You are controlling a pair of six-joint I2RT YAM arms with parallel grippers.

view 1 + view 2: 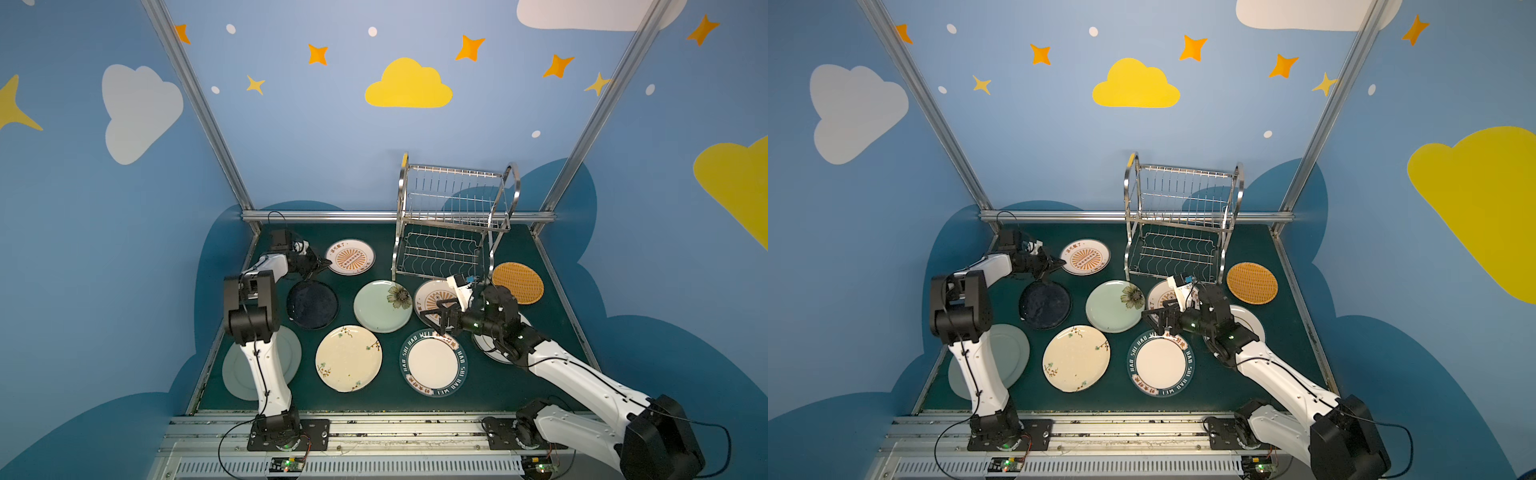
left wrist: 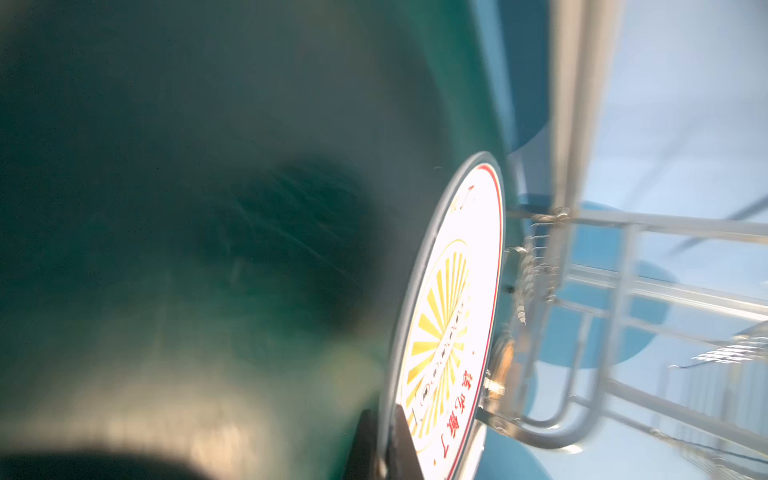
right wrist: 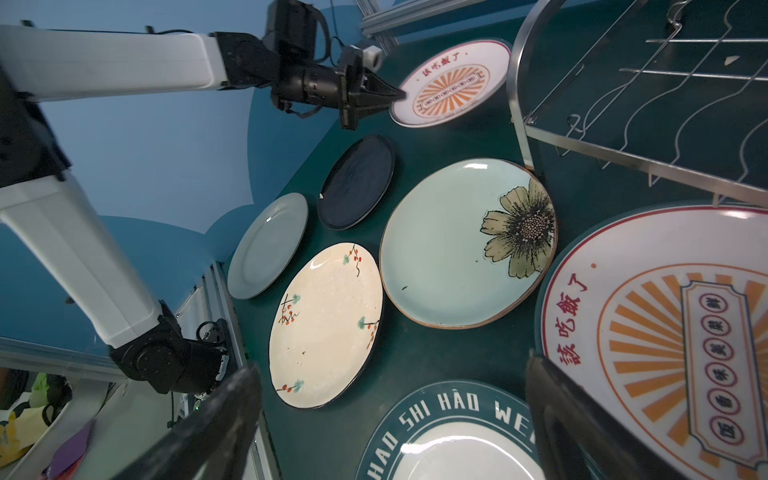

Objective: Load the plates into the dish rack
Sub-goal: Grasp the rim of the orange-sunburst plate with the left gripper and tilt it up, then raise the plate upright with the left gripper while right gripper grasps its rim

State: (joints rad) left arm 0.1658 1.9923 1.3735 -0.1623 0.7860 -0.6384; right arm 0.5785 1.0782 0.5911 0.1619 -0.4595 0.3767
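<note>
9 round plates and 1 steel wire dish rack sit on a dark green table. The rack, 2 tiers high, stands at the back, right of centre. 2 plates carry an orange sunburst: the back sunburst plate left of the rack, and the front sunburst plate just before it. There is 1 each of the rest: navy plate, green flower plate, orange woven plate, cream blossom plate, teal lettered plate, grey-green plate partly under the left arm, and white plate partly under the right arm. The left gripper pinches the back sunburst plate's rim. The right gripper, jaws wide apart and holding nothing, hangs over the front sunburst plate's near edge.
</note>
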